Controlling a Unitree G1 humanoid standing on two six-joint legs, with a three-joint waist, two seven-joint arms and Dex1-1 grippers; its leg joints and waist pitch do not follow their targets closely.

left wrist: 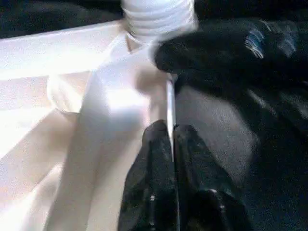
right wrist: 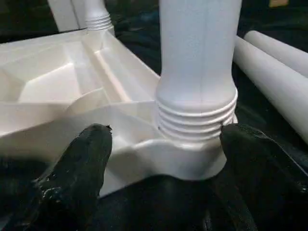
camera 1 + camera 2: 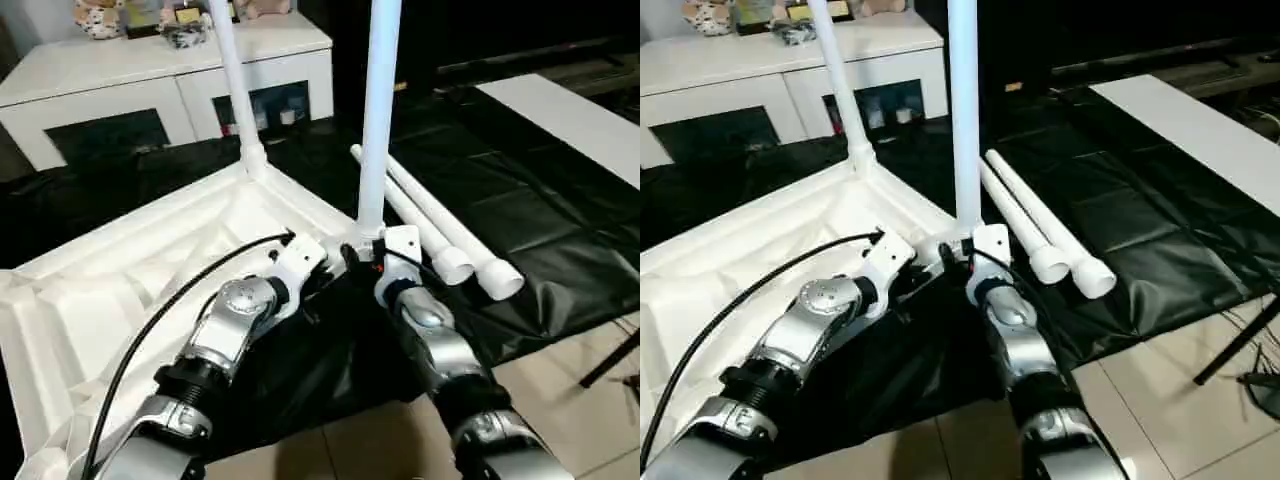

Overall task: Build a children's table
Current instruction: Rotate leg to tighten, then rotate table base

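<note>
Nearest the lens, two silver forearms reaching forward and down to the near corner of the upturned tabletop [image 3: 120,270] on the black-covered work table [image 3: 540,220]. Left gripper [image 1: 172,144] pinched shut on the thin raised rim just beside the corner socket, steadying it. Right gripper [image 2: 163,144] spread wide, one finger [image 2: 82,163] to each side of the threaded foot of the near leg [image 3: 378,110], not touching it. Straight ahead of that open right gripper, between the fingers, the leg standing upright, long axis vertical, threads partly showing above the socket [image 2: 192,163], so probably not yet seated fully. Beyond, a second leg [image 3: 232,80] upright in the far corner. Off to the right gripper's outer side, two spare legs [image 3: 440,230] lying flat and parallel, near but apart. Right arm plainly the closer to the near leg; closing and turning about that vertical axis looks the likely call.
</note>
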